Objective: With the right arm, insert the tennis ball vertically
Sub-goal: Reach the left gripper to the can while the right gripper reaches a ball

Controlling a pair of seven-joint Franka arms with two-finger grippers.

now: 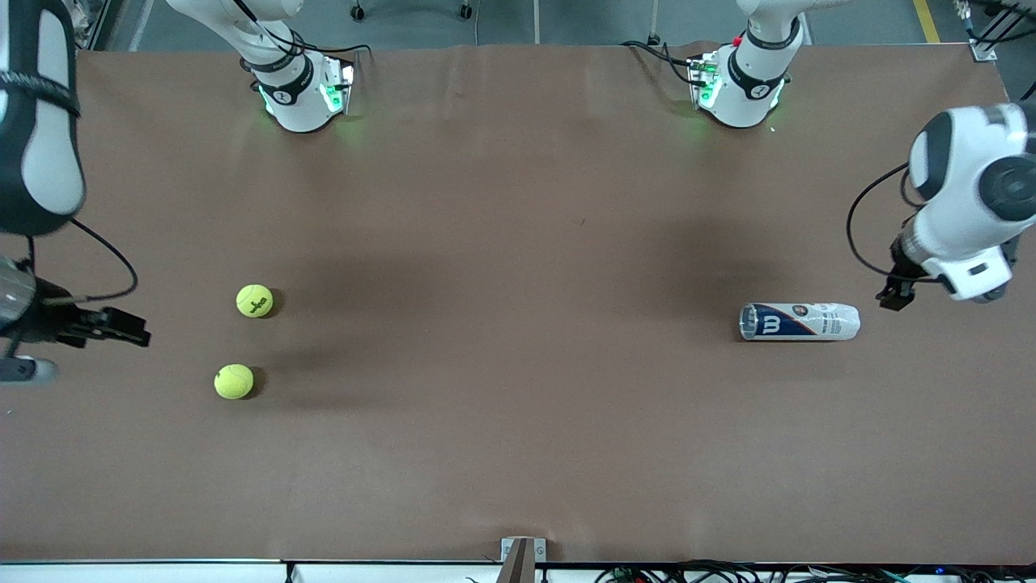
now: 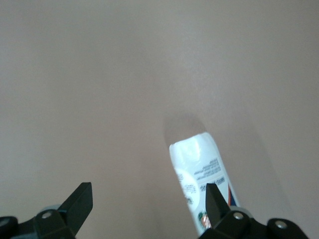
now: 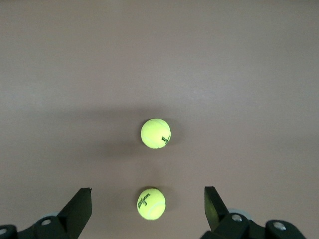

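Two yellow tennis balls lie on the brown table toward the right arm's end, one farther from the front camera than the other. Both show in the right wrist view, one framed between my fingers and one ahead of it. My right gripper is open and empty, up in the air beside the balls. A white and blue ball can lies on its side toward the left arm's end. My left gripper is open and empty, hanging next to the can.
The two arm bases stand along the table's back edge. A small bracket sits at the middle of the front edge. The brown table spreads wide between balls and can.
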